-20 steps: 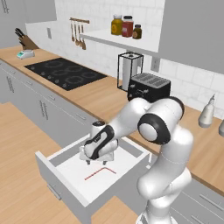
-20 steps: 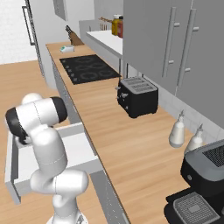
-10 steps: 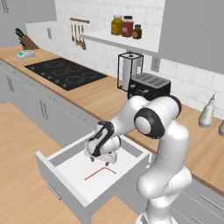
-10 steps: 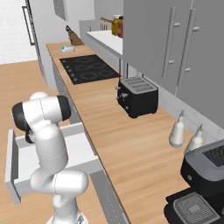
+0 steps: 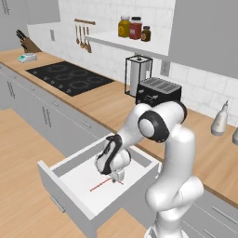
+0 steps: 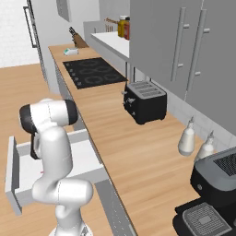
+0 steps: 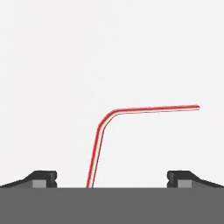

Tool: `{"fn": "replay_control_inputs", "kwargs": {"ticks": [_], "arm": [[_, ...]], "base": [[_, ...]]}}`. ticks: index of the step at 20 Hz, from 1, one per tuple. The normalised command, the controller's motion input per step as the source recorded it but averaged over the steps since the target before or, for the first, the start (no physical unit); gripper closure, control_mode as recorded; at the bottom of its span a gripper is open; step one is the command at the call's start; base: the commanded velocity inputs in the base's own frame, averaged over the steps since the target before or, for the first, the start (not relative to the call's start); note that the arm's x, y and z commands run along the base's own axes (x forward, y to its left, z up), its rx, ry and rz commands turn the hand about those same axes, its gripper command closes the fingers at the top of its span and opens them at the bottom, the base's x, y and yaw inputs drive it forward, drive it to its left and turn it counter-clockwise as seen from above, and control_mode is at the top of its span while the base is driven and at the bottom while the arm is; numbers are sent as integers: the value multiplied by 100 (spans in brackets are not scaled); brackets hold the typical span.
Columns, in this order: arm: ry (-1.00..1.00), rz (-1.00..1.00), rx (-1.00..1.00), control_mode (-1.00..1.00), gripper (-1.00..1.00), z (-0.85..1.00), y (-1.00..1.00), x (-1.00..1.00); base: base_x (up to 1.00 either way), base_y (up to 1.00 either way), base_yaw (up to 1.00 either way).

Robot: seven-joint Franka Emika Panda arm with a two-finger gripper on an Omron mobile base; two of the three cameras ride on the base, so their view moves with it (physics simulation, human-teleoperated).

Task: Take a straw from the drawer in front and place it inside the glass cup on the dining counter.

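Note:
The drawer stands pulled out below the wall-side counter, its white floor bare but for the straw. The thin red straw lies flat, with its bent end toward the arm. My gripper hangs low inside the drawer, just above the straw's bend, and it is open. In the hand view the straw runs up between the two dark fingertips and bends off to the right, touched by neither; the gripper holds nothing. The glass cup and the dining counter are out of view.
The drawer's white side walls close in around the hand. On the wooden counter behind stand a black toaster, a paper towel holder, a black cooktop and a pale bottle. In the right base view my own arm covers much of the drawer.
The hand has come down into the drawer, closer to the straw. The jaws have stayed open and the straw has not moved.

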Motion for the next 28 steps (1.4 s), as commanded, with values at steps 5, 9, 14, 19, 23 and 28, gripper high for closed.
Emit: {"fn": "replay_control_inputs", "kwargs": {"ticks": [5,9,14,19,23,28], "arm": [[0,-24,-3,-100,-100,-27,-3,2],[0,-20,-4,-100,-100,-21,0,21],[0,-17,-4,-100,-100,-15,0,33],[0,-15,-3,-100,-100,-30,0,21],[0,-12,-5,-100,-100,-56,0,3],[0,-10,-7,-100,-100,-69,0,1]], "base": [[0,0,0],[0,0,0],[0,0,0],[0,0,0],[0,0,0],[0,0,0]]}}
